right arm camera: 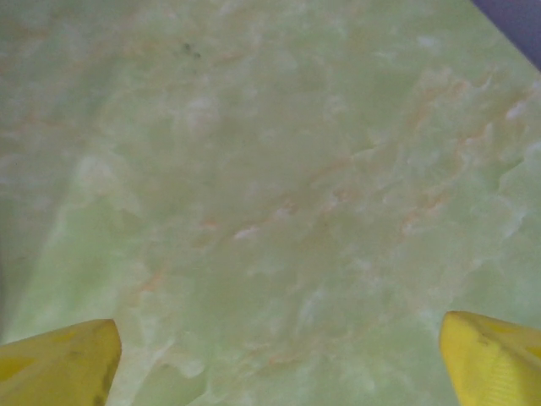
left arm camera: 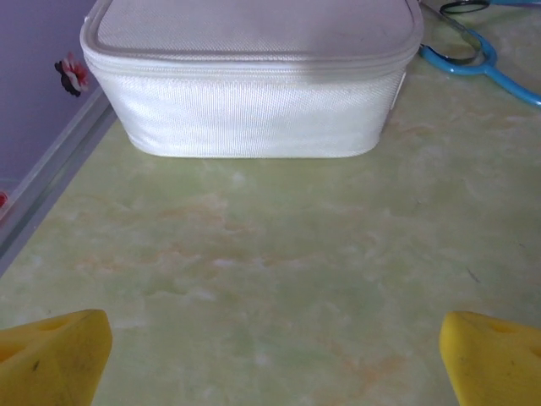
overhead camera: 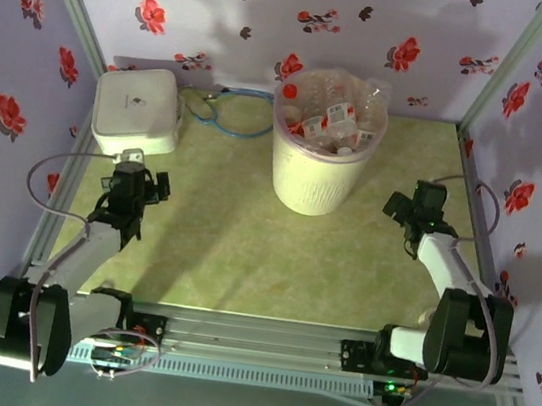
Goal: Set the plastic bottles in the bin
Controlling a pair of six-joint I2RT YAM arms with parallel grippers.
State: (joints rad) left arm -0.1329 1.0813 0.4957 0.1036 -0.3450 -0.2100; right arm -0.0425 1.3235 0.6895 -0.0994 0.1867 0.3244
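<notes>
Two hazards are worrying me as I am hovering over the pale green marbled table. The bigger one is the tall round cream-white plastic bin, which is brimming. I am judging that a careless sweep of either arm could be nudging it over, or that anything more dropped in could be bouncing off the heap. Next, the flat white rounded-corner box is sitting just ahead of my left gripper, so reaching forward could be shoving it, and the blue cable loop beside it could be snagging a finger. The small clear plastic bottles, one red-capped, are lying piled inside the bin, well apart from my left gripper and off to the left of my right gripper, with bare table lying between. Both grippers are gaping wide and gripping nothing.
</notes>
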